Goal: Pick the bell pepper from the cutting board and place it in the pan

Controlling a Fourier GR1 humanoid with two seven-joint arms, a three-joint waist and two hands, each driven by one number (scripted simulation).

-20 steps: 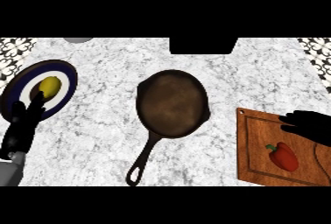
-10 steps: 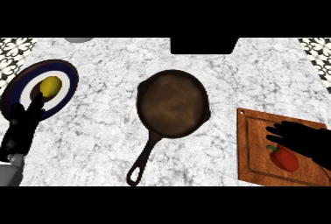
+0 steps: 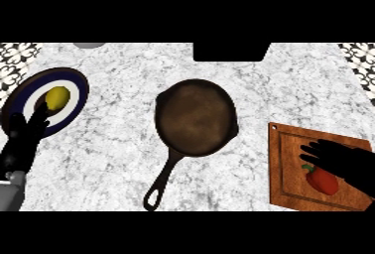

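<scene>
A red bell pepper [image 3: 323, 181] with a green stem lies on the wooden cutting board [image 3: 287, 168] at the right edge. My right hand [image 3: 343, 161] hovers over the pepper's upper right, fingers spread and pointing left, covering part of it. I cannot see the fingers curled round it. The dark cast-iron pan [image 3: 196, 118] sits in the middle of the counter, its handle pointing toward the lower left. My left hand [image 3: 23, 136] rests open at the left edge, fingers up.
A blue-rimmed plate [image 3: 72, 86] with a yellow fruit [image 3: 57, 98] lies at the far left, partly under my left hand. A dark block [image 3: 227, 51] sits at the counter's back edge. Marble counter separates pan and board.
My right hand has come down and leftward across the cutting board, from its upper right corner to just over the bell pepper. The left hand, pan and plate have stayed put.
</scene>
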